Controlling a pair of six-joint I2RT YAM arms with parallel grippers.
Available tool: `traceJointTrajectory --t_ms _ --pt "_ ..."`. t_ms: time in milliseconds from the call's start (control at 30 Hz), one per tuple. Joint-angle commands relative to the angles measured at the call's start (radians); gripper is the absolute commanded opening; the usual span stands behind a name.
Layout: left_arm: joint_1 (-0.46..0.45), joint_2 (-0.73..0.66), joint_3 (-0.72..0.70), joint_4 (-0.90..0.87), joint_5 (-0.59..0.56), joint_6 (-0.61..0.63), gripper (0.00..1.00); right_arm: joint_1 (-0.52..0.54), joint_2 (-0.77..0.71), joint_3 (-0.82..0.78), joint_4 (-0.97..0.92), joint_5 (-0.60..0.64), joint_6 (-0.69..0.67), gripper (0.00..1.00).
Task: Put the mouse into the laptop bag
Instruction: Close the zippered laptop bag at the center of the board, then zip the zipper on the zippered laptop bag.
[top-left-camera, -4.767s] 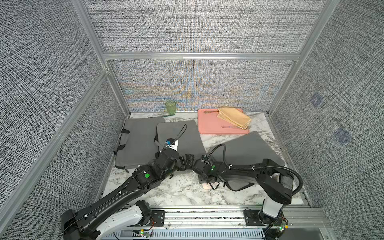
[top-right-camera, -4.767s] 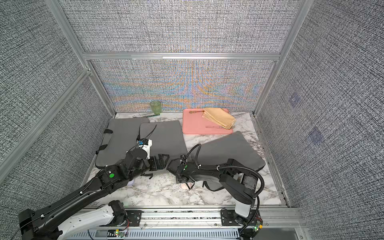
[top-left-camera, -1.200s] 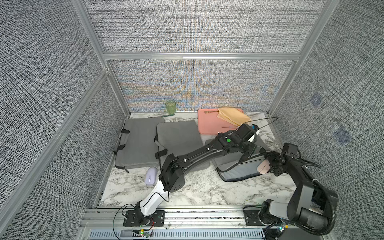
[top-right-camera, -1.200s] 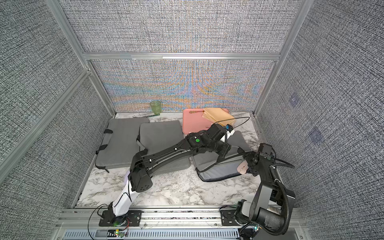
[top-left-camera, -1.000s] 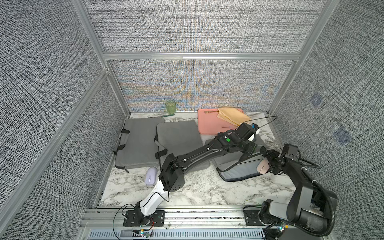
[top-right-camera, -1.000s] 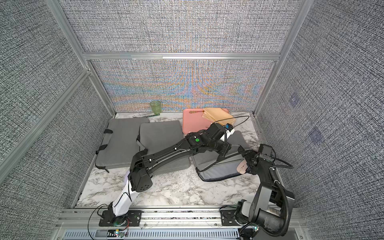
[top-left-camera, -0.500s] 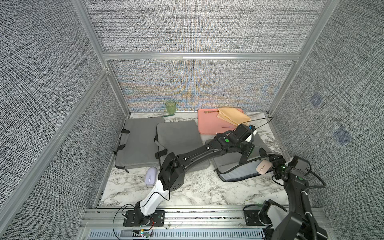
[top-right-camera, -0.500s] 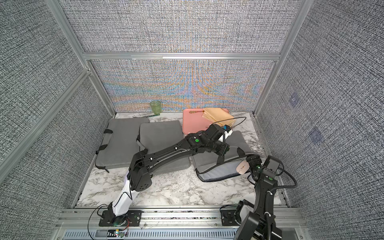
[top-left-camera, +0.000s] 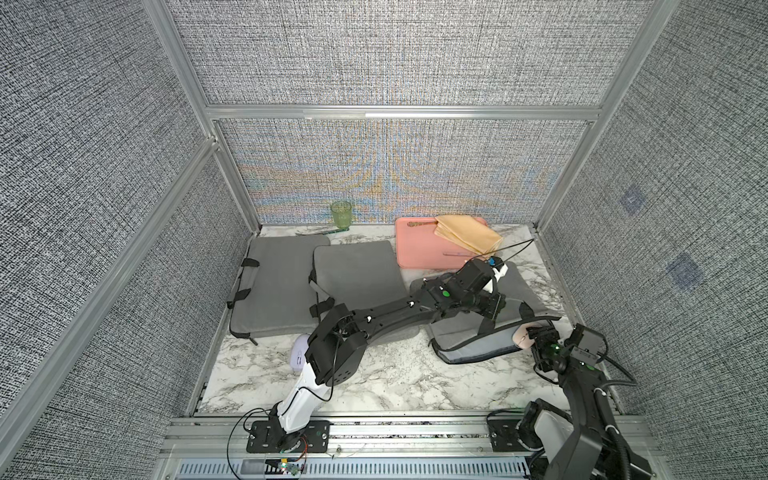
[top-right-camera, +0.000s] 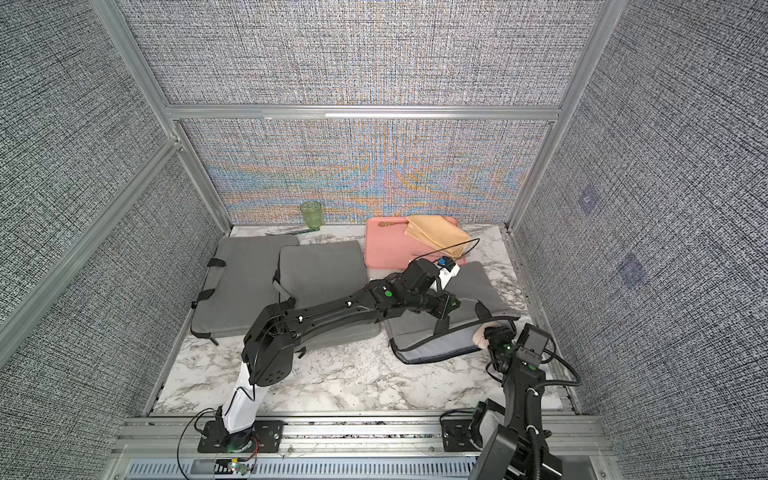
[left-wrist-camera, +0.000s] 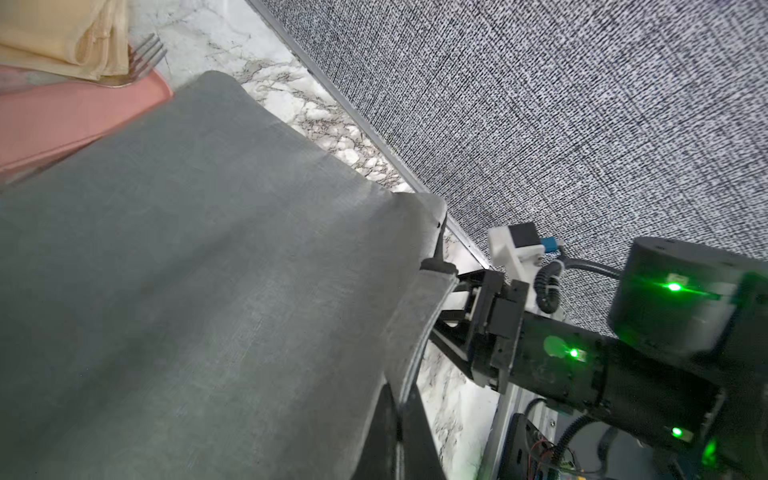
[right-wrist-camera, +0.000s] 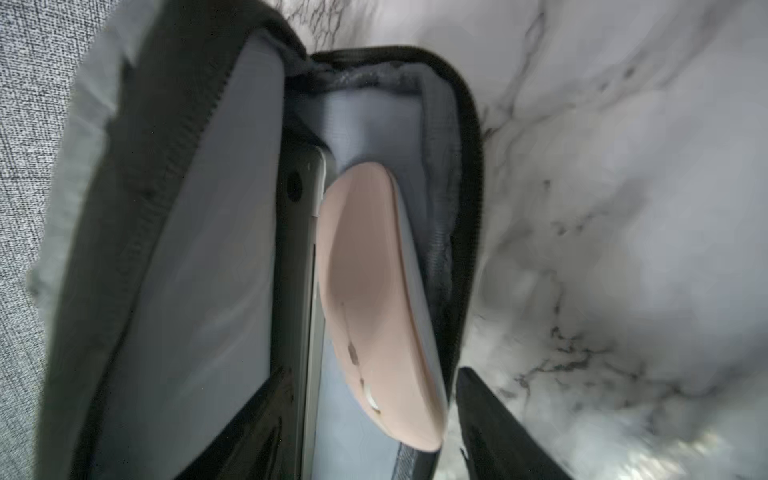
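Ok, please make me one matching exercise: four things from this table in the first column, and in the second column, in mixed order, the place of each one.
Things
1. pink mouse
2. lilac mouse
3. green cup
4. yellow napkin

Places
A. by the back wall
B. on the pink tray
C. in the open mouth of the laptop bag
D. on the bare marble table, outside any bag

Pairs: 1-C, 2-D, 3-A, 4-B

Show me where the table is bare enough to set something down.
Widest: bare marble before the open laptop bag, between left arm and right arm. Smaller: front corner left of the purple mouse. Crowded back: grey bags, pink tray, green cup.
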Motion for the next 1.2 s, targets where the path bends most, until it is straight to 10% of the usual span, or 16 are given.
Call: traceJointTrajectory --t_ms 0,233,400,533,600,967,1167 --pt "0.001 -0.017 -0.001 0.08 0.024 -0.011 0.0 0.028 0.052 0.001 0.169 -0.035 0.047 0.65" --pt "0.002 -0.024 -0.009 0.094 0.028 -0.022 0.0 0.105 0.218 -0.013 0.424 -0.067 0.15 0.64" --pt "0.002 -0.025 -0.003 0.087 0.034 -0.019 0.0 0.114 0.16 0.039 0.253 -0.037 0.095 0.62" --pt "0.003 -0.049 -0.024 0.077 -0.013 -0.026 0.86 0.112 -0.057 0.084 -0.095 0.092 0.022 0.66" --pt "0.008 -0.08 -0.061 0.098 -0.036 -0.033 1.0 0.112 -0.167 0.096 -0.224 0.138 0.001 0.72" --pt "0.148 -0.41 -0.502 0.293 -0.087 -0.167 1.0 0.133 -0.451 0.206 -0.549 0.104 -0.138 0.79" --pt "0.202 -0.625 -0.809 0.256 -0.37 -0.327 1.0 0.516 -0.274 0.301 -0.505 0.221 -0.094 0.81"
